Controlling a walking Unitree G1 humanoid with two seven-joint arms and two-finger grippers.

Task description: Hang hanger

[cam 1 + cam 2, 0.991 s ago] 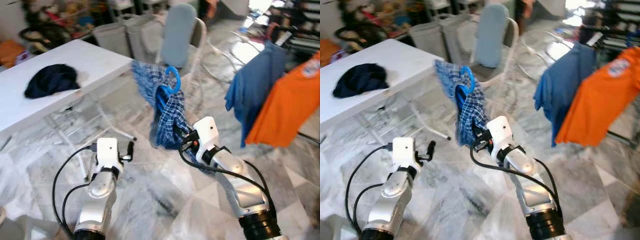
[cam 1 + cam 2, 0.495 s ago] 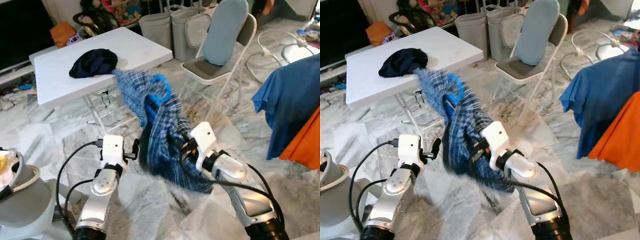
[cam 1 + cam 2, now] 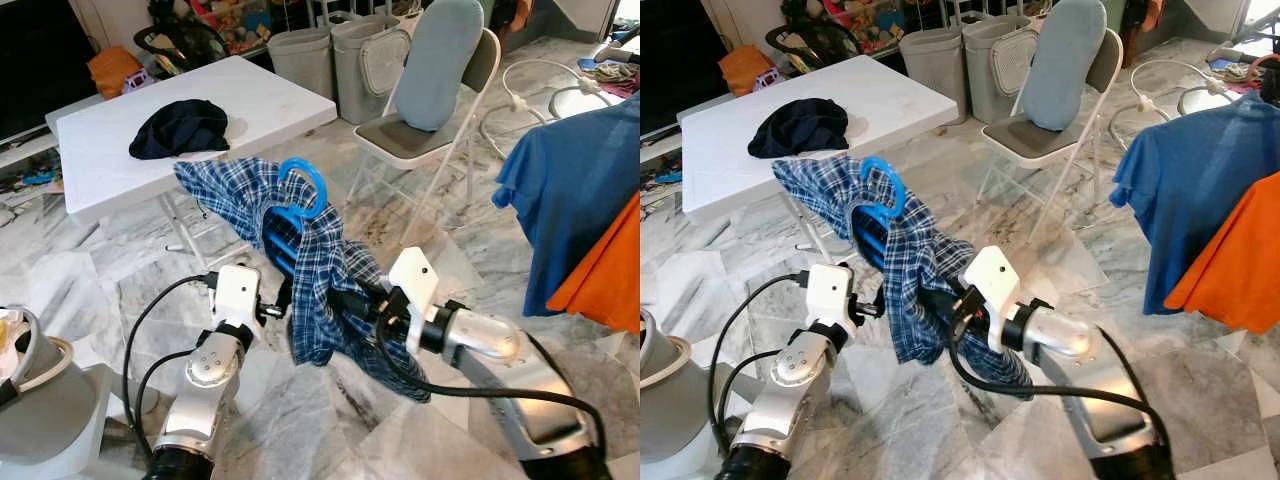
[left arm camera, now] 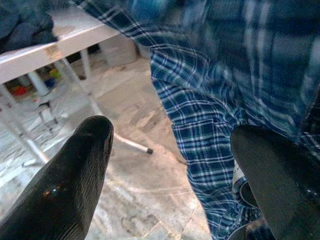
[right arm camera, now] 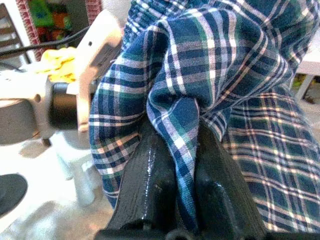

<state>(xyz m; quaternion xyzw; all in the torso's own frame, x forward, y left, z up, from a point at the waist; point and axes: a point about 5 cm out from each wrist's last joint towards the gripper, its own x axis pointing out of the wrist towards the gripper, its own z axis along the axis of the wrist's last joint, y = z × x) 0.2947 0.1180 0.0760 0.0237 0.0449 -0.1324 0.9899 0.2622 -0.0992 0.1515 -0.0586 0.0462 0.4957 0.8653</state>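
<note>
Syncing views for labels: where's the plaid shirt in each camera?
Left eye: plaid shirt at centre, over the blue hanger.
Right eye: centre-left.
Left wrist: hanging ahead of the open jaws.
Right wrist: a fold pinched between the jaws.
Shared landmark: white table.

The right gripper (image 5: 184,167) pinches a fold of the blue checked shirt (image 5: 210,75). The left arm (image 5: 55,102) is just beside the shirt.

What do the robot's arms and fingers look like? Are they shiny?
Yes! Both arms are shiny silver tubes with black rings at the joints. Each wrist has a white boxy block, and black cables loop along each arm. The left gripper and right gripper each have two long black fingers, smooth and a bit glossy.
</note>
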